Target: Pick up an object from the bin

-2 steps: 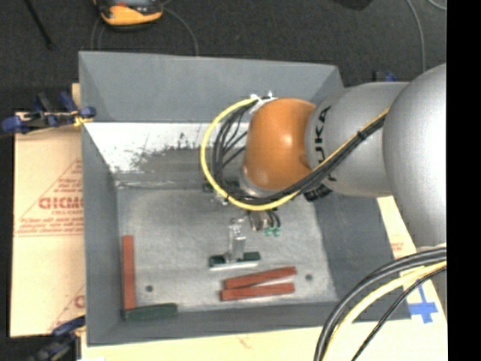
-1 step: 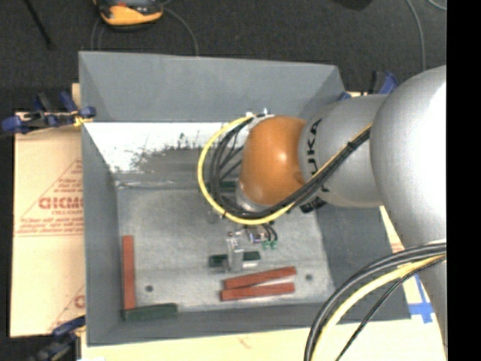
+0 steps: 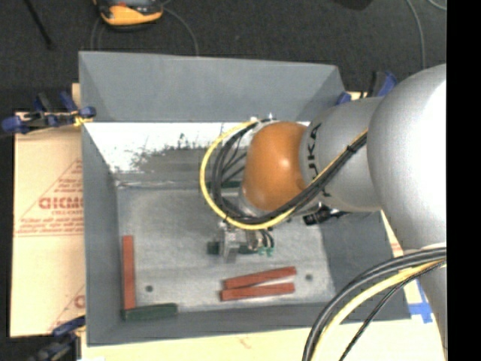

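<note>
- Hovering low over the middle of the bin's (image 3: 210, 89) floor, the gripper (image 3: 239, 245) hangs under the arm's orange cover (image 3: 272, 168); the wrist hardware hides it, so it cannot be told whether it is released or clenched, and a dark green block shows at its fingers, sticking out on both sides.
- Judging by this, the step in hand is the approach, and no pick has been made yet.
- The nearest candidate is the dark green block at the fingers; two red-brown bars (image 3: 258, 283) lie side by side just nearer the front wall than the gripper.
- A longer red-brown bar (image 3: 128, 271) lies along the left wall, and another dark green block (image 3: 150, 312) sits in the front-left corner, both well apart from the gripper.
- The next move probably calls for gripping the green block at the fingers and lifting it; since the two bars touch, taking only one may be awkward.
- The bin's floor is scuffed grey metal, and its far wall has a white band smudged with dark grey.
- Outside the bin lies dark flooring, with an orange handheld unit (image 3: 126, 2) and cables beyond the far wall.
</note>
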`<state>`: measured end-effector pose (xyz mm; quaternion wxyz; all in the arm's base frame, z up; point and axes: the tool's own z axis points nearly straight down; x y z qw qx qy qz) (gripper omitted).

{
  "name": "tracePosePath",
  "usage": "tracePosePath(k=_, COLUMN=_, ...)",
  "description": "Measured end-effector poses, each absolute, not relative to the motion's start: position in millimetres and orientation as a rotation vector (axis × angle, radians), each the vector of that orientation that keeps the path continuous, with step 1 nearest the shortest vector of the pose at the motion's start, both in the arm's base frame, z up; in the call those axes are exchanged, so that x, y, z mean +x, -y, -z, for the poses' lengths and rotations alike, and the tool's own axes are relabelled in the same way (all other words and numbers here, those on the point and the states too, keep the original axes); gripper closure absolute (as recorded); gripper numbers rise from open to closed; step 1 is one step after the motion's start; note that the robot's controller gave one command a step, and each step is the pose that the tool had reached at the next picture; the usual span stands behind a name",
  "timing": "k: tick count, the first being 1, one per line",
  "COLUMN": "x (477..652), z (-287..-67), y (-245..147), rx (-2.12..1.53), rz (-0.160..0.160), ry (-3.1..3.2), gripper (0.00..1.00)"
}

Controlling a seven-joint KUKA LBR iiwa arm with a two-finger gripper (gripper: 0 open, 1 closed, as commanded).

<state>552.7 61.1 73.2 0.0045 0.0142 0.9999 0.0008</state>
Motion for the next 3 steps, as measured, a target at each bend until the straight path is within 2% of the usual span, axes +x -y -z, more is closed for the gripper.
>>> tracePosePath(k=3, x=551.9, z=-78.6, y=-60.8, rx=0.046, rz=-0.002, ry=-3.138, gripper=1.0)
